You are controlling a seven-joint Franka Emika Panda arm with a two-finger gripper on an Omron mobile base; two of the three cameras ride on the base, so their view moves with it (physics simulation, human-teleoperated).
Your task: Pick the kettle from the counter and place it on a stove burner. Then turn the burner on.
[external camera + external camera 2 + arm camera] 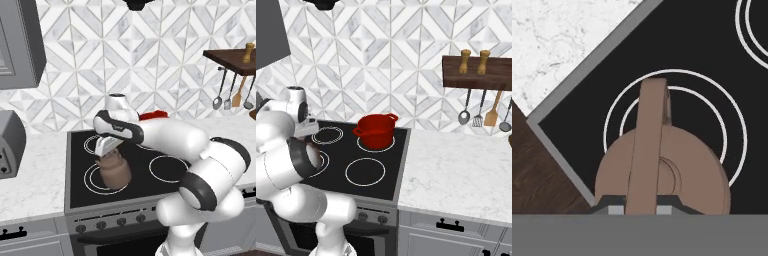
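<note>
The brown kettle [115, 172] is held tilted just above the large double-ring stove burner [90, 180] at the front left of the black cooktop. From the side, its base looks tilted and slightly off the glass. My gripper [107, 150] comes down from above and is shut on the kettle's arched handle. In the hand view the handle [648, 145] runs up between my two fingertips [614, 208]. There the kettle body [702, 170] covers the near side of the burner rings [732, 127]. The white speckled counter [30, 175] lies left of the stove.
A red pot [376, 131] stands on the back right burner. Stove knobs [110, 223] line the front panel. A toaster [10, 145] sits on the left counter. Utensils [478, 112] hang under a wooden shelf at the right, above more counter [456, 170].
</note>
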